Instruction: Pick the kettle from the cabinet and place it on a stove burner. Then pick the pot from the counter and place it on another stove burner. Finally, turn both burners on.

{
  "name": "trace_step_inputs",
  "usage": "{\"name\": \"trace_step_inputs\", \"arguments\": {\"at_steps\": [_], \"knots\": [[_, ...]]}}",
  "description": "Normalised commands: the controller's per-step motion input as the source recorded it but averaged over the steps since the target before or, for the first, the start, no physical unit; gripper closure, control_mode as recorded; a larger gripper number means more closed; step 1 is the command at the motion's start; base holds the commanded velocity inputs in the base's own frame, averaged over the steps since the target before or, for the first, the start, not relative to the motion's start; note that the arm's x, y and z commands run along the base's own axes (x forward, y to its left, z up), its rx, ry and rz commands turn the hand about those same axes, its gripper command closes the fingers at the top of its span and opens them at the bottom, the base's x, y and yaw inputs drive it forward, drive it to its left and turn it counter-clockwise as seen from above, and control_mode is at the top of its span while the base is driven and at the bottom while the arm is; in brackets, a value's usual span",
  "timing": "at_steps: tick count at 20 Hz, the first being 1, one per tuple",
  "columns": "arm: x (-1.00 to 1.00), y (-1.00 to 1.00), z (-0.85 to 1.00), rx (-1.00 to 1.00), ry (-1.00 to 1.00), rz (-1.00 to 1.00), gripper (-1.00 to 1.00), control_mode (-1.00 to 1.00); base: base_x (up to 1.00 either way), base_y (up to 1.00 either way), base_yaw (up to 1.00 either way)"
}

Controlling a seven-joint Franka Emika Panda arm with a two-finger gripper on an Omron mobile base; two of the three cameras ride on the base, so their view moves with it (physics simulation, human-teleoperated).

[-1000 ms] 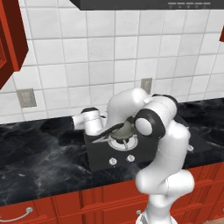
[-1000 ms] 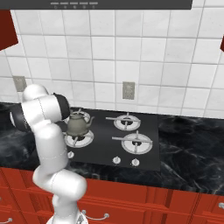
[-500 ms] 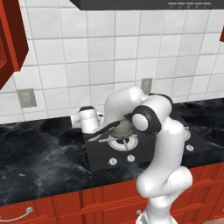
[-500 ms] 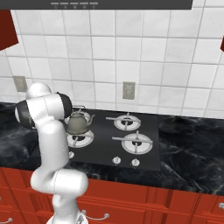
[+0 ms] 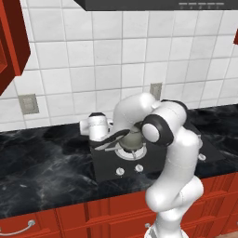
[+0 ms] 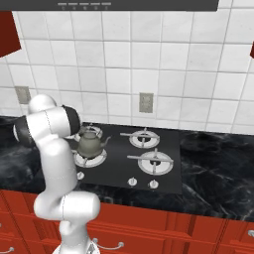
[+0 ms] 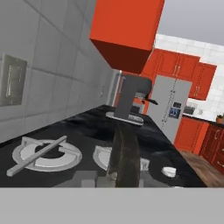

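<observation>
The small grey-green kettle (image 6: 90, 144) is held by its handle just above the front-left burner (image 6: 89, 158) of the black cooktop (image 6: 171, 173). In the left base view the kettle (image 5: 133, 138) is half hidden behind my forearm. My gripper (image 5: 123, 135) reaches in from the left at the level of the kettle's handle. A dark upright bar (image 7: 125, 144), likely that handle, rises close in front of the hand view. The jaws' gap cannot be made out. The red cabinet (image 5: 9, 42) hangs at the upper left. The pot is out of view.
Three other burners lie bare: back left (image 6: 93, 131), back right (image 6: 144, 138), front right (image 6: 155, 161). White knobs (image 6: 132, 182) line the cooktop's front edge. The black counter (image 5: 42, 162) runs left and right. A tall grey appliance (image 7: 129, 100) stands farther along it.
The kettle has moved slightly to the right, over the front-left burner. My elbow has shifted slightly to the left while the hand carries the kettle along.
</observation>
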Motion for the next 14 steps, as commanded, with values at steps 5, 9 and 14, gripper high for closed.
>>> {"name": "trace_step_inputs", "arguments": {"at_steps": [5, 9, 14], "knots": [[-0.31, -0.09, -0.20, 0.04, -0.14, -0.06, -1.00, -1.00, 0.00, 0.00, 0.00], [-0.37, 0.00, -0.16, 0.02, -0.12, -0.05, -1.00, -1.00, 0.00, 0.00, 0.00], [-0.44, 0.02, -0.17, 0.00, -0.07, -0.03, -1.00, -1.00, 0.00, 0.00, 0.00]]}}
